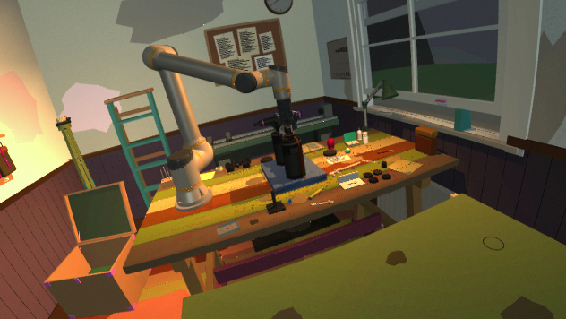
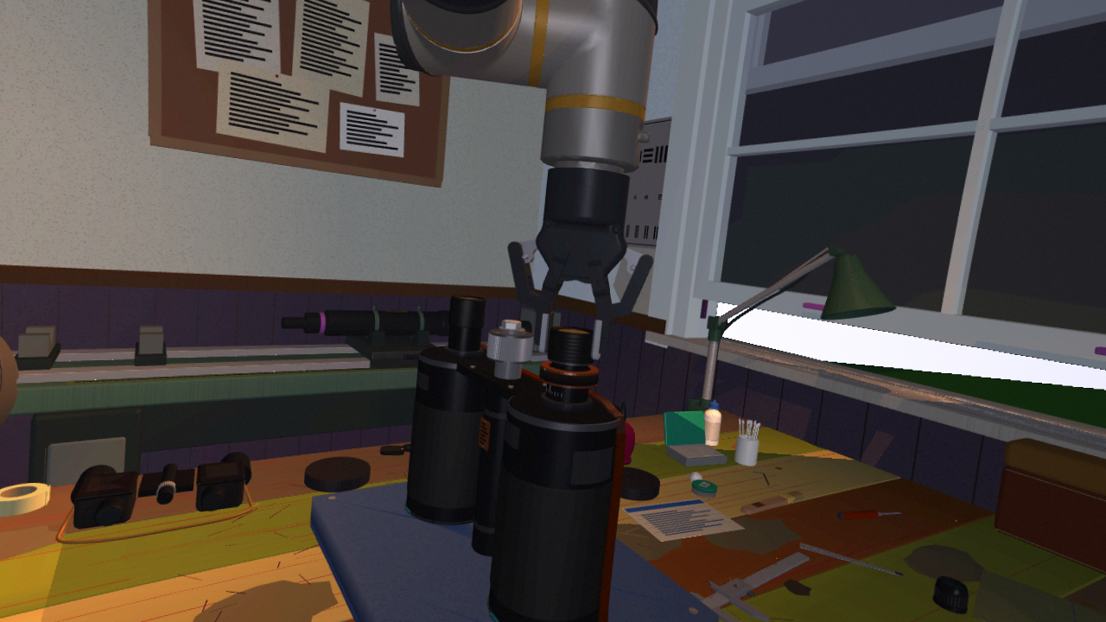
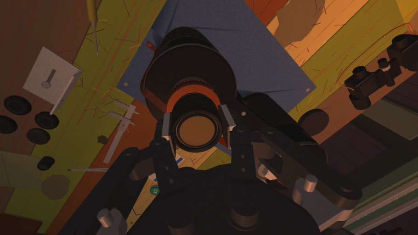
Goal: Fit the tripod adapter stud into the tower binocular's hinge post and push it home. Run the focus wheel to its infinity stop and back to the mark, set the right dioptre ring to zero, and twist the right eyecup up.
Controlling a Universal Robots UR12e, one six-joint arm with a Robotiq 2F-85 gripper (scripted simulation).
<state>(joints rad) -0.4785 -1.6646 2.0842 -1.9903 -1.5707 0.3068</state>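
Note:
On the blue mat (image 2: 402, 557) in the middle of the workbench the tower binocular (image 2: 510, 449) stands upright on its objective ends, eyepieces up. A silver focus wheel (image 2: 509, 346) sits on the hinge post between the two black barrels. The near barrel carries an orange dioptre ring (image 3: 193, 93) and, above it, the ribbed right eyecup (image 3: 196, 125). My gripper (image 3: 196, 126) comes straight down over that barrel, and its two fingers are clamped on either side of the eyecup. The left eyepiece (image 2: 467, 323) stands beyond the wheel. I cannot see the adapter stud.
Behind the binocular a green optical rail (image 2: 232, 371) with a small scope runs along the wall. A smaller binocular (image 2: 158, 487) and lens caps (image 3: 29, 119) lie on the bench. A caliper (image 3: 119, 131) and papers lie right of the mat, and a desk lamp (image 2: 812, 298) stands by the window.

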